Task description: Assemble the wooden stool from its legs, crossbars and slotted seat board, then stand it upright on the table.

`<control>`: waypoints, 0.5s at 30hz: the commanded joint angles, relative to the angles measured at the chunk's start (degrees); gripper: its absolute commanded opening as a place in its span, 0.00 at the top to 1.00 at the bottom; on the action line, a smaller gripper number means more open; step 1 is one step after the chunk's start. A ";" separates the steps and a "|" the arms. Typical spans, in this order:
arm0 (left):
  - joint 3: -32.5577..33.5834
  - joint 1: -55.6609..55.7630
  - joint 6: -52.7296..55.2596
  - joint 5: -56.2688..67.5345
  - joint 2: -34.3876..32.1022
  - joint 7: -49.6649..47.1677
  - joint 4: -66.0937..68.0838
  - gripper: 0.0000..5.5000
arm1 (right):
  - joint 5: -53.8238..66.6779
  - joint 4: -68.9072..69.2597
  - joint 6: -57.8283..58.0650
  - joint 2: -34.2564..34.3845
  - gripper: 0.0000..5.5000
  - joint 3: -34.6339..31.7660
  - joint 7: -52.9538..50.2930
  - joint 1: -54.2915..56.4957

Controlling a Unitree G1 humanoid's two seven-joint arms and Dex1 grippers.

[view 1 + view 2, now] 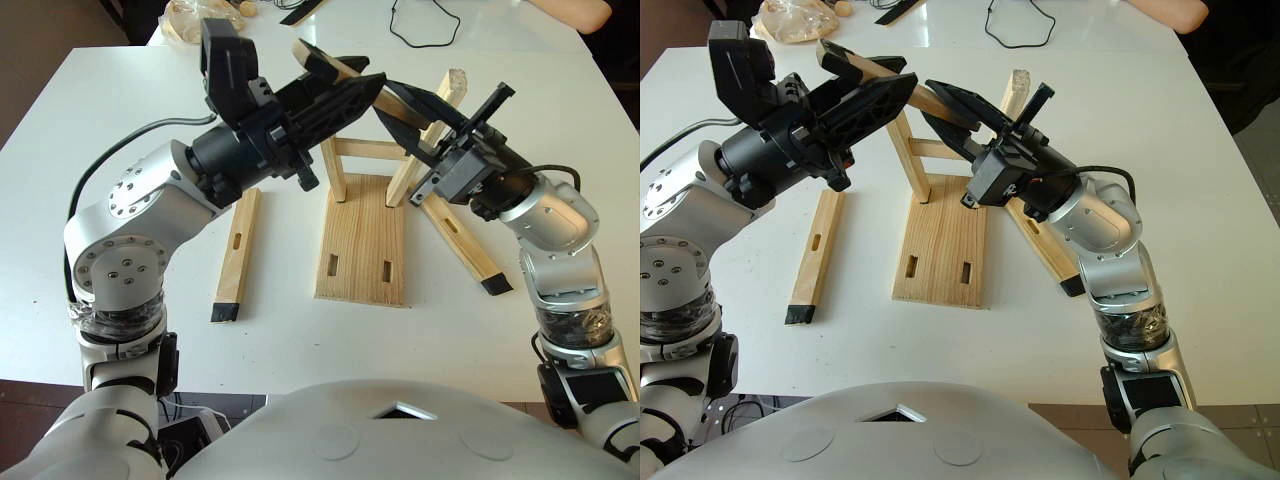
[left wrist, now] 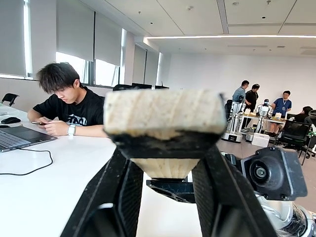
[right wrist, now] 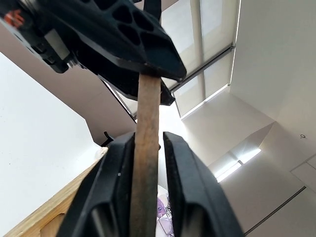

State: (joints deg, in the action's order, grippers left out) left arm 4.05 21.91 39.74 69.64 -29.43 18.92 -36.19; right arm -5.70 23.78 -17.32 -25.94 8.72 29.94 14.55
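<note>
**A:** Status?

**B:** Mid-assembly. Seat board (image 1: 362, 240) lies flat mid-desk (image 1: 120, 90), toward the near edge, two slots showing. At the board's far end stand a left upright (image 1: 333, 170) and a right upright (image 1: 420, 150), with a crossbar (image 1: 370, 150) between them.

**A:** Grippers?

**B:** Only the left holds the bar (image 3: 146, 148), in the air over that frame. Left gripper (image 1: 355, 80) has its jaws clamped on the end toward the desk's far-left corner. Right gripper (image 1: 392, 105) is letting go of the other end, wood still between its jaws.

**A:** Bar seated?

**B:** Can't tell. It's at the left upright's top, but contact is hidden.

**A:** Loose parts?

**B:** One leg (image 1: 238, 250) lies flat on the left-edge side of the board. Another leg (image 1: 465, 240) lies diagonally on the right-edge side, under the right arm.

**A:** Next?

**B:** My read is that this is the fitting step. Line the bar up with its joint, then press it in with both arms together. The frame looks free-standing, so a sideways load could tip it. The loose legs and standing it upright are not yet done.
</note>
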 commanded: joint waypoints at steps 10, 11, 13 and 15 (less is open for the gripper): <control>1.98 -5.85 -0.51 -9.01 -8.34 8.75 2.81 0.77 | 31.55 8.99 27.61 0.66 0.70 -8.05 2.81 2.05; 3.37 -7.17 -0.71 -9.33 -9.91 10.33 2.98 0.77 | 32.07 9.48 28.48 0.30 0.70 -8.61 3.02 1.73; 6.23 -9.78 -0.89 -9.25 -12.80 13.46 2.77 0.77 | 32.65 10.10 29.83 -0.16 0.70 -9.81 3.14 1.20; 9.14 -11.78 -0.97 -9.58 -16.05 16.88 3.33 0.77 | 32.61 10.33 30.76 -0.34 0.70 -11.62 2.62 0.64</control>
State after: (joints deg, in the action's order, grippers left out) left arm 8.80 16.18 36.19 64.87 -38.58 32.60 -35.91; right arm 23.71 33.07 13.56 -26.33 6.42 36.61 14.77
